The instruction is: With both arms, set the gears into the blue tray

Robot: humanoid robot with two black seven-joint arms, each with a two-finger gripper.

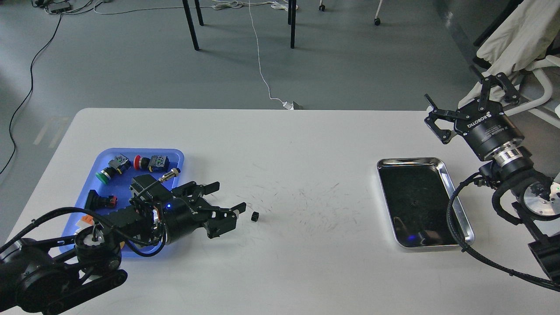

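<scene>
Gear [255,216] sits alone mid-bench, just beside my left gripper [227,209], fingers spread, low. Blue tray [175,154] near left edge, behind it. Right gripper [463,107] open, idle above steel tray [442,168]. Risk: fingertip nudges tiny gear away.

The gear [255,216] sits alone at mid-frame on the white surface [306,271], bare all round except left, where the left pincer [225,199] lies spread just beside it. Blue tray [173,159] blocks lower left, steel tray [455,197] right.
</scene>
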